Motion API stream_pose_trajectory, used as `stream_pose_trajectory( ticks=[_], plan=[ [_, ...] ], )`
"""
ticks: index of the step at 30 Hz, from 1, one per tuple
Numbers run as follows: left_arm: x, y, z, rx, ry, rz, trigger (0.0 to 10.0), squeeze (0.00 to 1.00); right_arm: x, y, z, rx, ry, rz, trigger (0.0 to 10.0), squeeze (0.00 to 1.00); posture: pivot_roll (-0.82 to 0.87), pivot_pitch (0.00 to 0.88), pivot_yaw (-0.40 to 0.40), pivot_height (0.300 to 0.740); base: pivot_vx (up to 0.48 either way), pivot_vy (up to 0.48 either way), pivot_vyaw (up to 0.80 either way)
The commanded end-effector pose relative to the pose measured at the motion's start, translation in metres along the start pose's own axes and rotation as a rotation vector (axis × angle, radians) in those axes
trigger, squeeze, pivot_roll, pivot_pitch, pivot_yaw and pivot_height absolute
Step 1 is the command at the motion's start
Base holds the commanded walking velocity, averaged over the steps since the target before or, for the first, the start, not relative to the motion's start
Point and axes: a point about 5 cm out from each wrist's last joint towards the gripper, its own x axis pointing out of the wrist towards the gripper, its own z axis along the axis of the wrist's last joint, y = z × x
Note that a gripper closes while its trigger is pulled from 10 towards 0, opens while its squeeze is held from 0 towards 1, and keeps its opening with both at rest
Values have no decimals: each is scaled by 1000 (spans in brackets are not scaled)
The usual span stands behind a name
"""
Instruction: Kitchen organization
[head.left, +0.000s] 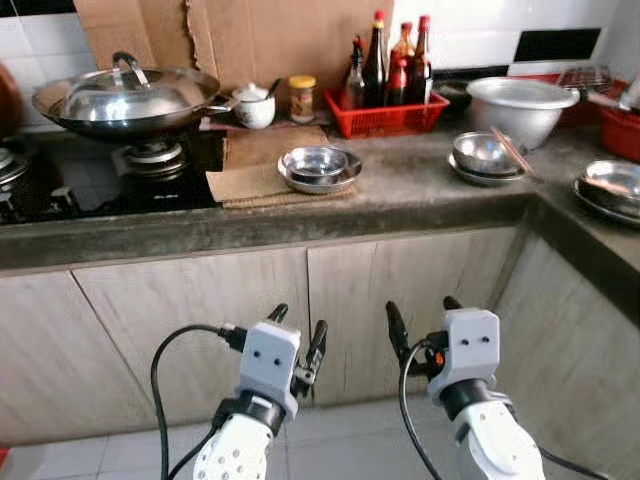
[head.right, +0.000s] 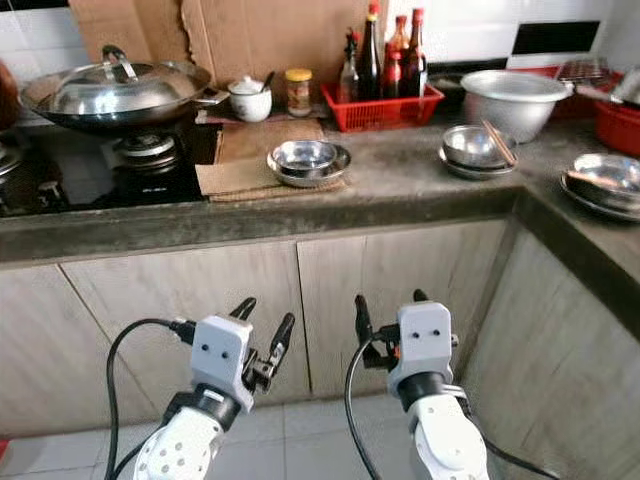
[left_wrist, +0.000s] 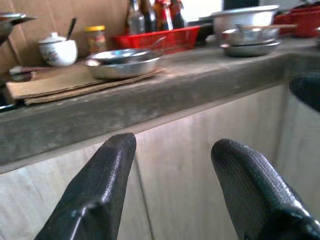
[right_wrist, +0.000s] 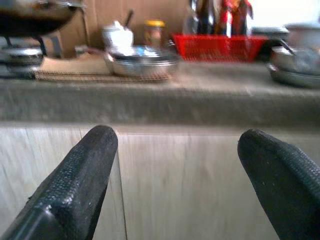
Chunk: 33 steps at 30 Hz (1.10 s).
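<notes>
On the stone counter stacked steel bowls sit on a piece of cardboard. Further right, another steel bowl with chopsticks rests on a plate. A large steel basin stands behind it. A red basket of sauce bottles is at the back wall, with a jar and a white lidded pot beside it. My left gripper and right gripper hang open below the counter edge, in front of the cabinet doors, holding nothing.
A lidded wok sits on the gas stove at the left. Steel plates lie on the right wing of the counter, and red baskets stand behind. Wooden cabinet doors face me; tiled floor lies below.
</notes>
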Motion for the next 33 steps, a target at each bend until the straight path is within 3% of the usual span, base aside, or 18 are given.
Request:
stream_pose_trajectory(
  ticks=[1, 33],
  plan=[
    [-1, 5, -1, 9, 6, 22, 10000, 0, 3, 2, 2, 11, -6, 12, 10000, 0, 140, 50, -21, 740, 334, 0, 0],
    [-1, 4, 0, 7, 3, 23, 10000, 0, 22, 5, 14, 21, -51, 78, 10000, 0, 148, 59, -30, 740, 324, 0, 0]
  ],
)
